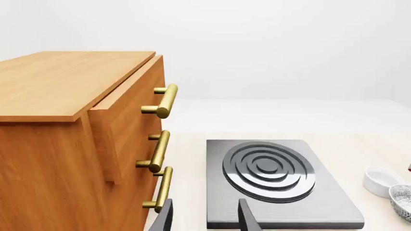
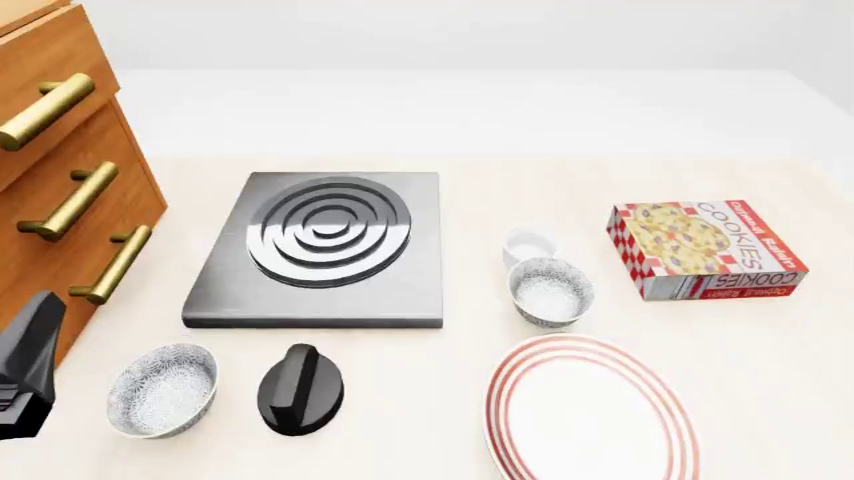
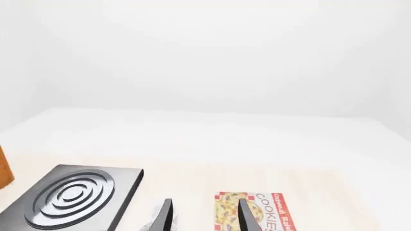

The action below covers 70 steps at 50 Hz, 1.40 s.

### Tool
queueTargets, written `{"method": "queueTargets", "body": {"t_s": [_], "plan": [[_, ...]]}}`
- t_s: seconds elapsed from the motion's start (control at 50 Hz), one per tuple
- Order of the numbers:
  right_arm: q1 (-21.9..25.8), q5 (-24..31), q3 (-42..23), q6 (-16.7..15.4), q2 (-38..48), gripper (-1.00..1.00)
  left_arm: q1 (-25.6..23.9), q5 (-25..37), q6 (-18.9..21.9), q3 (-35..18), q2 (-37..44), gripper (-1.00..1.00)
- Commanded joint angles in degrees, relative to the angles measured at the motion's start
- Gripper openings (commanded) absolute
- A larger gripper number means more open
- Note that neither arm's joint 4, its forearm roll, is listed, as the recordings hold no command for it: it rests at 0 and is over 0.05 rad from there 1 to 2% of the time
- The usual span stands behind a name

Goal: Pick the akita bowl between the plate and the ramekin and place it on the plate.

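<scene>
Akita bowl (image 2: 550, 291) sits upright, mouth up, between ramekin (image 2: 529, 245) behind it and plate (image 2: 591, 412) in front. Round, so no long axis. Ramekin rim looks touching or just beside the bowl's far side; can't tell which. Narrow strip of bare table between bowl and plate.

Open room: left of the bowl, bare table up to the hob (image 2: 323, 250) edge. Right, a gap, then the cookie box (image 2: 705, 250) lying flat, long side angled away. Above the bowl, nothing. Plate runs off the near edge of the front view, top bare.

Look-alike second bowl (image 2: 163, 388) is well apart at near left, black knob (image 2: 300, 388) just beside it. Drawer cabinet (image 2: 60, 190) with brass handles on far left.

Left gripper (image 1: 205, 219): fingers spread, holding nothing, aimed over the hob beside the cabinet; front view shows only a black arm part at left edge. Right gripper (image 3: 203, 216): fingers spread, nothing between them, looking toward the cookie box; not in front view.
</scene>
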Motion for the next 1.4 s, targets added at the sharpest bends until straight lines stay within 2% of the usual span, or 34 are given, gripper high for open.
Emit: {"method": "queueTargets", "body": {"t_s": [0.02, 0.16, 0.32, 0.36, 0.42, 0.46, 0.5, 0.64, 0.7, 0.74, 0.78, 0.84, 0.9, 0.92, 0.96, 1.0, 1.04, 1.06, 1.1, 1.14, 1.16, 1.2, 1.24, 1.26, 1.3, 1.34, 1.4], "plan": [[3.9, 4.3, -14.0, -1.1, 9.0, 1.00, 0.0, 0.0, 0.0, 0.0, 0.0, 1.00], [5.3, 5.3, -21.3, -3.2, 19.4, 1.00, 0.0, 0.0, 0.0, 0.0, 0.0, 1.00], [6.2, 9.6, -31.1, -3.2, 27.3, 1.00, 0.0, 0.0, 0.0, 0.0, 0.0, 1.00], [7.7, 11.6, -34.2, -0.9, 31.3, 1.00, 0.0, 0.0, 0.0, 0.0, 0.0, 1.00], [6.4, 13.9, -37.6, -2.4, 35.0, 1.00, 0.0, 0.0, 0.0, 0.0, 0.0, 1.00], [6.5, 14.8, -39.3, -4.0, 36.2, 1.00, 0.0, 0.0, 0.0, 0.0, 0.0, 1.00], [7.5, 16.2, -41.2, -2.8, 39.0, 1.00, 0.0, 0.0, 0.0, 0.0, 0.0, 1.00], [8.3, 18.9, -45.6, -4.0, 45.1, 1.00, 0.0, 0.0, 0.0, 0.0, 0.0, 1.00], [6.3, 20.9, -46.9, -3.8, 46.9, 1.00, 0.0, 0.0, 0.0, 0.0, 0.0, 1.00], [7.6, 21.7, -48.6, -3.1, 47.9, 1.00, 0.0, 0.0, 0.0, 0.0, 0.0, 1.00], [6.5, 22.4, -48.9, -5.9, 48.8, 1.00, 0.0, 0.0, 0.0, 0.0, 0.0, 1.00], [5.5, 23.5, -50.4, -5.9, 51.0, 1.00, 0.0, 0.0, 0.0, 0.0, 0.0, 1.00], [6.3, 24.7, -51.8, -4.8, 53.9, 1.00, 0.0, 0.0, 0.0, 0.0, 0.0, 1.00], [7.6, 25.4, -52.7, -3.0, 55.7, 1.00, 0.0, 0.0, 0.0, 0.0, 0.0, 1.00], [7.7, 26.1, -53.0, -2.6, 56.6, 1.00, 0.0, 0.0, 0.0, 0.0, 0.0, 1.00], [8.8, 27.3, -54.1, -0.9, 59.7, 1.00, 0.0, 0.0, 0.0, 0.0, 0.0, 1.00], [8.4, 28.1, -54.2, -0.9, 60.9, 1.00, 0.0, 0.0, 0.0, 0.0, 0.0, 1.00], [9.2, 28.6, -54.6, 0.2, 61.8, 1.00, 0.0, 0.0, 0.0, 0.0, 0.0, 1.00], [7.9, 28.8, -54.2, -1.6, 61.9, 1.00, 0.0, 0.0, 0.0, 0.0, 0.0, 1.00], [8.6, 28.8, -53.8, -1.4, 62.7, 1.00, 0.0, 0.0, 0.0, 0.0, 0.0, 1.00], [7.6, 28.7, -53.3, -2.4, 62.7, 1.00, 0.0, 0.0, 0.0, 0.0, 0.0, 1.00], [8.7, 29.0, -53.3, -1.0, 63.1, 1.00, 0.0, 0.0, 0.0, 0.0, 0.0, 1.00], [8.1, 29.8, -52.9, -1.7, 63.3, 1.00, 0.0, 0.0, 0.0, 0.0, 0.0, 1.00], [8.2, 30.5, -52.8, -0.5, 64.3, 1.00, 0.0, 0.0, 0.0, 0.0, 0.0, 1.00], [7.8, 30.7, -52.3, -0.5, 65.1, 1.00, 0.0, 0.0, 0.0, 0.0, 0.0, 1.00], [9.4, 31.2, -52.3, 1.3, 66.3, 1.00, 0.0, 0.0, 0.0, 0.0, 0.0, 1.00], [9.2, 31.5, -51.9, 0.9, 66.3, 1.00, 0.0, 0.0, 0.0, 0.0, 0.0, 1.00]]}}
